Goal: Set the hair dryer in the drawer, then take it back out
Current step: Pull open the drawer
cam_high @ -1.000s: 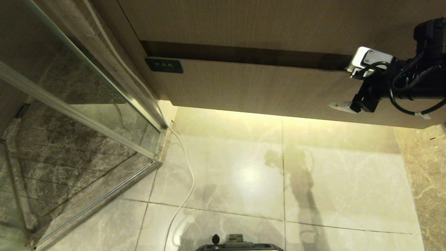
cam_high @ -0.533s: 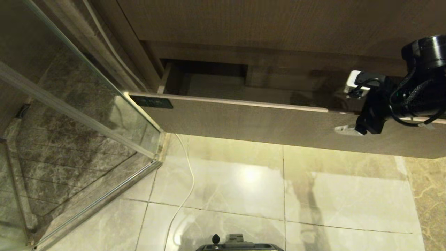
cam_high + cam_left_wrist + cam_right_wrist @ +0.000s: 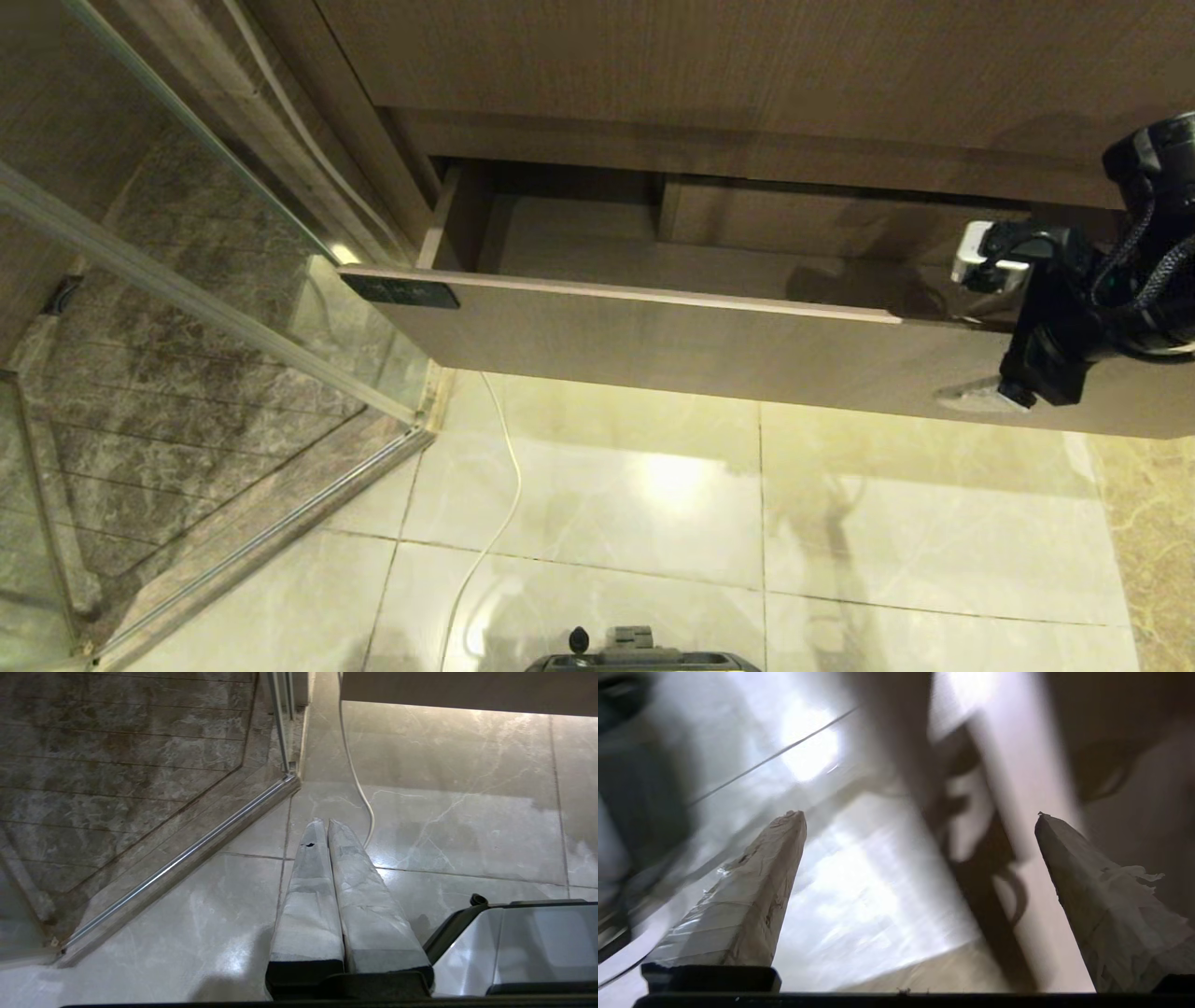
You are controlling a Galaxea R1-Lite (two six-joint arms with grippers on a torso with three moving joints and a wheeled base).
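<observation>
glass shower screen [image 3: 187, 308] at left, white cable [image 3: 504, 485] trailing over the tiled floor [image 3: 653, 523] beside it. centre: drawer [image 3: 653, 341] pulled out, dark label [image 3: 400, 290] at its left end; what shows of its inside is bare. hair dryer in no view. right gripper [image 3: 920, 816] at the drawer's right end, fingers spread wide, holding nothing. left gripper [image 3: 323, 822] low over the floor, fingers pressed together.
</observation>
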